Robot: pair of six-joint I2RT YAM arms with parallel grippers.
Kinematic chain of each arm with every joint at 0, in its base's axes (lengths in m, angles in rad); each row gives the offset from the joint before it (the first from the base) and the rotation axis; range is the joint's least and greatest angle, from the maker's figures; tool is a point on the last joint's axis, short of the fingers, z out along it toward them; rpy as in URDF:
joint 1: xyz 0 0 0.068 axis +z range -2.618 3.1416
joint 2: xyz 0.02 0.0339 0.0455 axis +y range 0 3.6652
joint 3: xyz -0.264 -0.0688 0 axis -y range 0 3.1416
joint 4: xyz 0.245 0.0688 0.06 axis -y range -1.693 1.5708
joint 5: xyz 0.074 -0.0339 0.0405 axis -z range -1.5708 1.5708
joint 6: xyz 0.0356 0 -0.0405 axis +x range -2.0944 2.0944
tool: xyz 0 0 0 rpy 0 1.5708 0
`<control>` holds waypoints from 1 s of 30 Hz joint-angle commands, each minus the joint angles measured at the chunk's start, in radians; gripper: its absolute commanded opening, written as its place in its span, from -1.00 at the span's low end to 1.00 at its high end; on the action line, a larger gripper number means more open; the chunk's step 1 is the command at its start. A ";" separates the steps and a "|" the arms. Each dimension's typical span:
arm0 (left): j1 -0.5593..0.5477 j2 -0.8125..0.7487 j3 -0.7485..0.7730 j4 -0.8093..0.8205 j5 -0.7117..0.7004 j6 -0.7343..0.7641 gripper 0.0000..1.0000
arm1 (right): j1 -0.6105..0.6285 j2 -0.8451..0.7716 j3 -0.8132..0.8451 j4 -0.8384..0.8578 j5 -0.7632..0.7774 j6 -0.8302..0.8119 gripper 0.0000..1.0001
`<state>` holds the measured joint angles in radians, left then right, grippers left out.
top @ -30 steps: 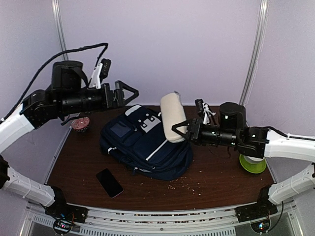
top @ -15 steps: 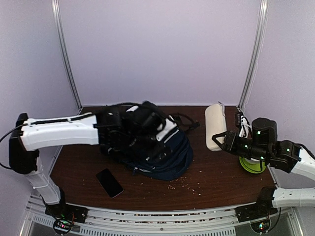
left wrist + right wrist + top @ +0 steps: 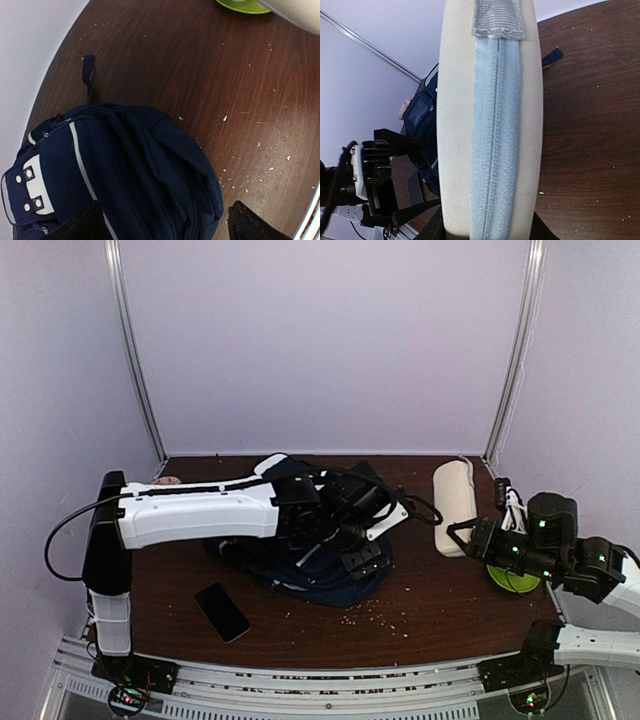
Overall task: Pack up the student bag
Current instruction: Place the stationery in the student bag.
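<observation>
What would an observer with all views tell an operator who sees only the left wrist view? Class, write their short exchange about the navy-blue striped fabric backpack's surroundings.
Operator: Does anything lie near the navy-blue striped fabric backpack outside my frame?
Observer: A flat black phone lies on the dark wooden table, off the backpack's near left side.
Operator: What is the pale edge in my top corner?
Observer: A beige fabric pencil pouch, clamped in the right gripper, apart from the backpack.

I count one student bag, one beige pencil pouch, one black smartphone and one green dish. I also count one small pinkish item, too hidden to name. Arms in view: two, the left arm and the right arm.
</observation>
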<state>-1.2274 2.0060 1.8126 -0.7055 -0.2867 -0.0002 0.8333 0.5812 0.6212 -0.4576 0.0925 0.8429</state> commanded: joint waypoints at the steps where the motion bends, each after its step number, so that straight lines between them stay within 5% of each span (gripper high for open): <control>1: 0.003 0.075 0.049 -0.009 0.056 0.028 0.76 | -0.003 -0.036 0.013 0.026 0.050 -0.012 -0.20; 19: 0.032 0.261 0.179 -0.119 -0.101 -0.001 0.59 | -0.002 -0.048 0.034 0.015 0.049 -0.025 -0.21; 26: 0.043 0.270 0.176 -0.118 -0.092 -0.003 0.14 | -0.002 -0.046 0.034 0.019 0.042 -0.021 -0.21; 30: 0.045 0.257 0.170 -0.119 -0.104 0.000 -0.42 | -0.003 -0.043 0.043 0.025 0.036 -0.021 -0.21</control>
<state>-1.1900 2.2631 1.9667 -0.8261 -0.3637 -0.0029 0.8333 0.5446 0.6212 -0.5125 0.1165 0.8368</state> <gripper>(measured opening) 0.416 0.396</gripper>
